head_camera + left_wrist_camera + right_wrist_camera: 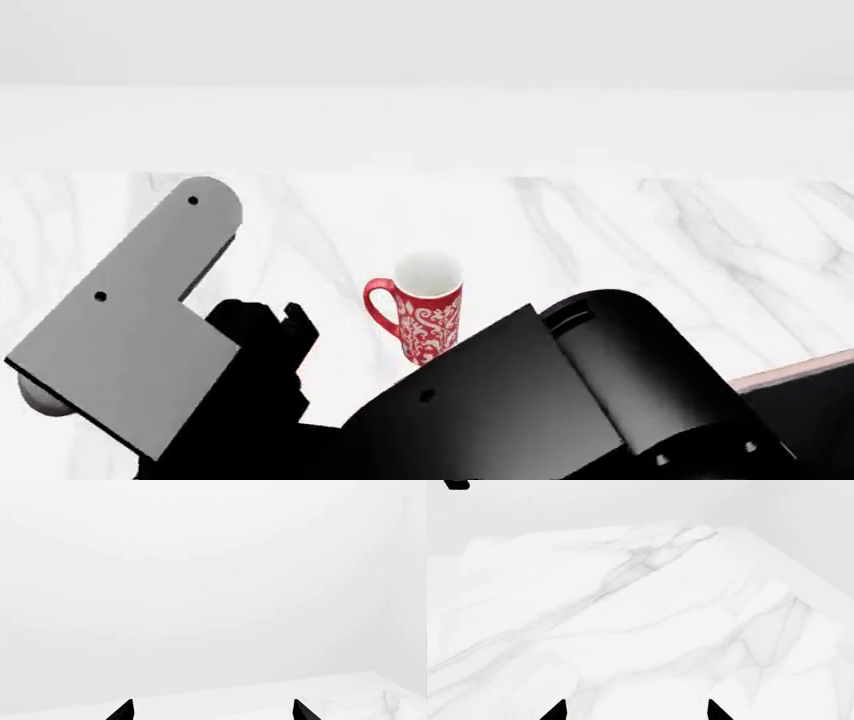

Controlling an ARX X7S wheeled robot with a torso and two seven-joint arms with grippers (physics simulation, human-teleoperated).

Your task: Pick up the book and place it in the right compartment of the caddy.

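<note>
The book does not show in any view. Only a corner of the caddy [805, 371] appears at the lower right edge of the head view: a pale pink rim with black lining below it. My left gripper [213, 711] is open, with only white wall and a strip of table between its black fingertips. In the head view it is a dark shape [267, 335] left of the mug. My right gripper [635, 711] is open over bare marble and holds nothing. My black right arm [601, 400] fills the lower middle of the head view.
A red patterned mug [424, 315] with a white inside stands upright on the white marble table [641, 240], between my two arms. The table's far edge meets a white wall. My grey left arm link [134, 310] covers the table's lower left.
</note>
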